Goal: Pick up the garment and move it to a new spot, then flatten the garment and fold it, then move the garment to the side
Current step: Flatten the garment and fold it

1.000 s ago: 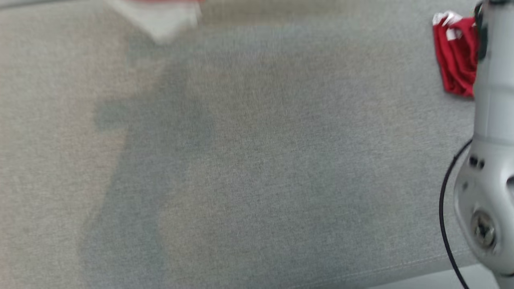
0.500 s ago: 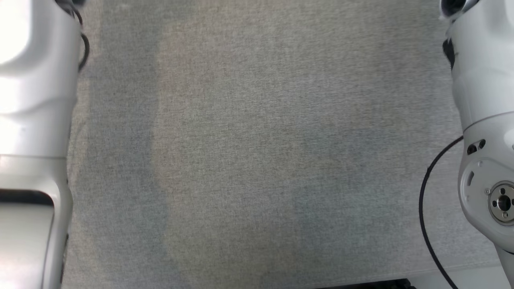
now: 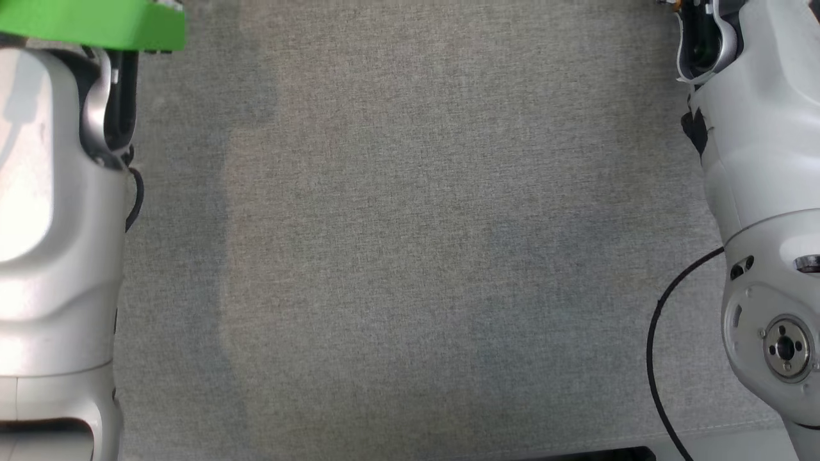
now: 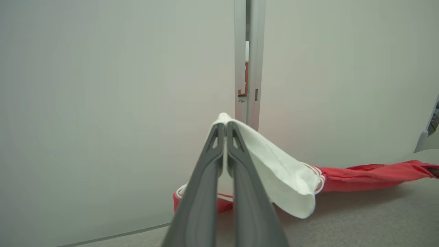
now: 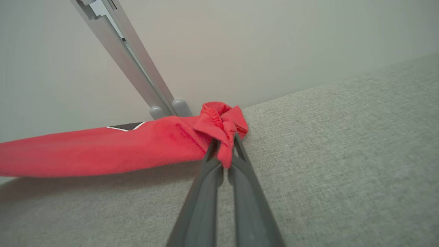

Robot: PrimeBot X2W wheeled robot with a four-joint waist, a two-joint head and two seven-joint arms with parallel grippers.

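Now the left gripper (image 4: 225, 128) pinches white cloth of the garment (image 4: 291, 175), mid-frame. Right gripper (image 5: 223, 151) clamps its red bunch, centre.

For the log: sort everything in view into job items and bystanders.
Job: red-and-white garment; left gripper, shut on its white end; right gripper, shut on its red end; grey fabric surface under it.
Bystanders: metal post; pale wall; black cable by the right arm.

Grey woven surface (image 3: 410, 256), plain pale wall (image 4: 103, 103) behind it; grey metal post (image 4: 250, 51) against the wall
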